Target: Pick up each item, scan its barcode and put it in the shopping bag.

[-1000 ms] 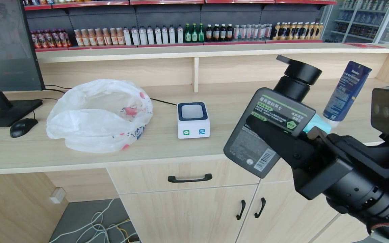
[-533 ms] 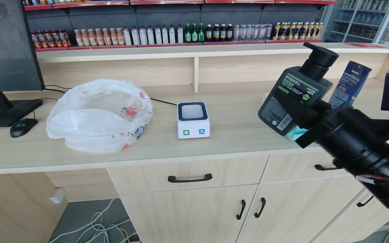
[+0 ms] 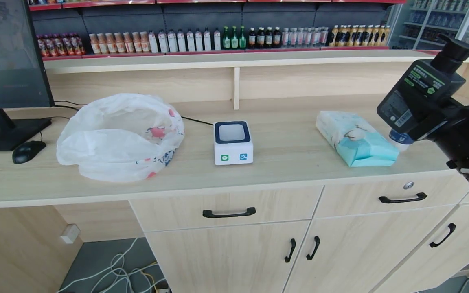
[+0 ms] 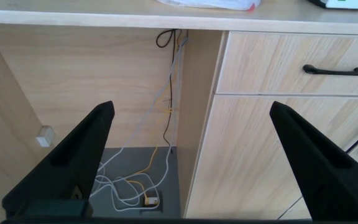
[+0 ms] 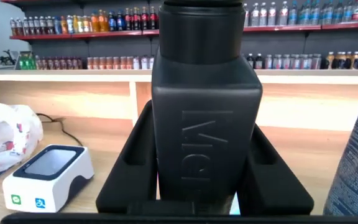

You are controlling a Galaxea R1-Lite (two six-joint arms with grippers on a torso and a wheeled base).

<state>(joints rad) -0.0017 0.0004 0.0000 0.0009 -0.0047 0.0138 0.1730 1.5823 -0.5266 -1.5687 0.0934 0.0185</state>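
Right pincer (image 3: 429, 122) stayed clamped on the black pump bottle (image 3: 421, 93). It swung rightward and away from me to above the counter's (image 3: 283, 162) right end, well apart from the scanner (image 3: 233, 142). Scan judged still pending. Left pincer (image 4: 191, 109) hung apart.

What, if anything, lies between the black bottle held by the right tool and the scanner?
A teal tissue pack lies on the counter between the black bottle and the scanner. The bottle hangs higher, so it could probably pass over.
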